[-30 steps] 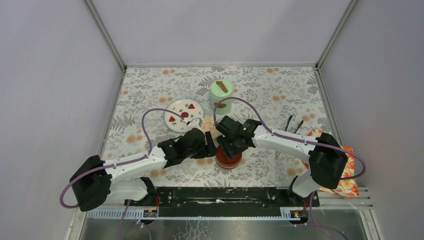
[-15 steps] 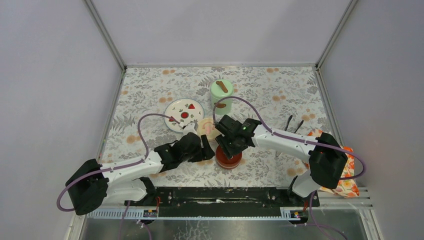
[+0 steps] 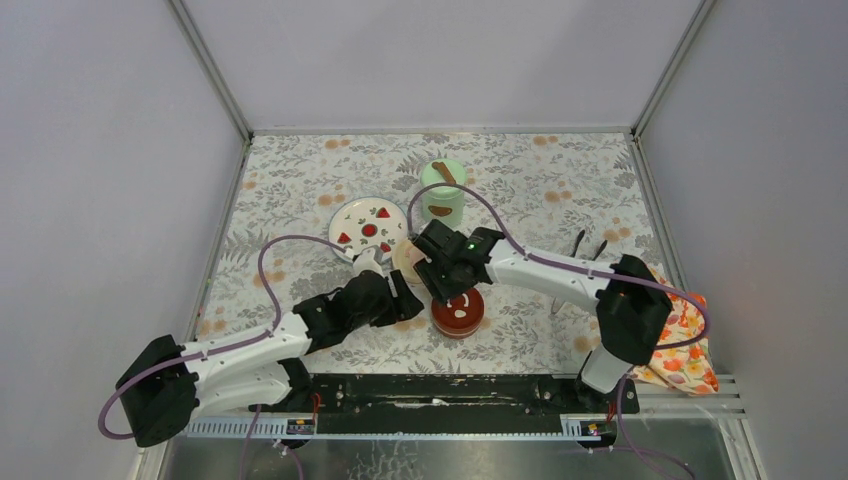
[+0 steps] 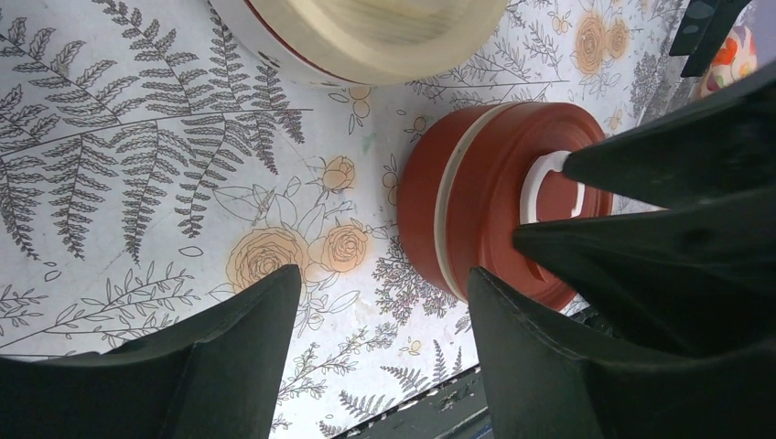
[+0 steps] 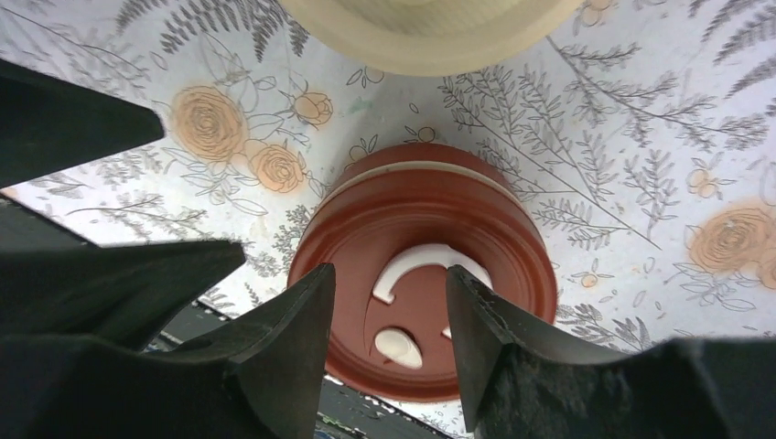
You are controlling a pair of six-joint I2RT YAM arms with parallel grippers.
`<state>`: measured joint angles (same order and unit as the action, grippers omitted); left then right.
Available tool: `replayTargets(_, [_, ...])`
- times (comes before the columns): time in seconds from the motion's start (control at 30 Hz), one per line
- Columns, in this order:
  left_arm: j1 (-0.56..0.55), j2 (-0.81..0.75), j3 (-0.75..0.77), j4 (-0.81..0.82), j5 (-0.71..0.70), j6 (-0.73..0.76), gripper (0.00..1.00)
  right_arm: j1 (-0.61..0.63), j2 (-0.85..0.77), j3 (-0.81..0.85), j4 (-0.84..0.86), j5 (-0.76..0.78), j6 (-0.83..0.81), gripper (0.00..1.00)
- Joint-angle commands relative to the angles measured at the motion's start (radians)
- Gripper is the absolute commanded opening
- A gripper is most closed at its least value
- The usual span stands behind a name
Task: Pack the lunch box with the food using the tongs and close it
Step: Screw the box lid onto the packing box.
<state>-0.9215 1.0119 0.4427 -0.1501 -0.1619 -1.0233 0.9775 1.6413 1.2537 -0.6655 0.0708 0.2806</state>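
Where the overhead view takes in the floral table [image 3: 560,180], the mint-green jar [image 3: 442,200] stands lidded at the back, with the plate [image 3: 358,212] just left of it carrying no loose food that can be made out. The tongs [image 3: 578,245] lie well apart at the right, unheld. At centre sit the cream-lidded bowl [image 3: 405,258], partly hidden, and the red-lidded bowl [image 3: 460,312], with the left gripper [image 3: 402,296] and right gripper [image 3: 446,288] crowded close around them. Left wrist view: left gripper [image 4: 380,283] has its claw apart and empty, over bare cloth beside the red-lidded bowl [image 4: 485,210], which stands near the cream-lidded bowl [image 4: 366,27]. Right wrist view: right gripper [image 5: 389,279] has its claw apart, clamped on nothing, poised over the red lid's white handle; whether it touches cannot be told. Hazards, as a judgement: the two claws stand close enough to foul each other. A push off-centre could slide or tip the small bowl, and a lid pressed on crooked may fail to seat.
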Motion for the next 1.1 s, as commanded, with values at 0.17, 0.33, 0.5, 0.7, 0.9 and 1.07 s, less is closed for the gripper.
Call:
replayTargets(0.17, [0.005, -0.030, -0.030, 0.054, -0.046, -0.033, 0.75, 0.069, 0.123, -0.045, 0.000, 0.099, 0.021, 0.57])
replayTargets(0.33, [0.005, -0.035, -0.027, 0.057, -0.040, -0.030, 0.75, 0.070, 0.040, -0.029, -0.002, 0.101, 0.021, 0.58])
replayTargets(0.5, [0.003, -0.029, -0.007, 0.061, -0.019, -0.015, 0.75, 0.070, -0.066, 0.004, -0.012, 0.110, 0.021, 0.57])
replayTargets(0.7, [-0.004, 0.002, 0.032, 0.070, 0.008, 0.008, 0.75, 0.065, -0.155, -0.036, -0.072, 0.155, 0.031, 0.52])
replayTargets(0.9, [-0.012, 0.056, 0.064, 0.094, 0.028, 0.023, 0.75, 0.057, -0.208, -0.132, -0.082, 0.136, 0.053, 0.44])
replayTargets(1.07, [-0.018, 0.121, 0.093, 0.130, 0.039, 0.032, 0.75, 0.058, -0.191, -0.220, -0.027, 0.093, 0.083, 0.40])
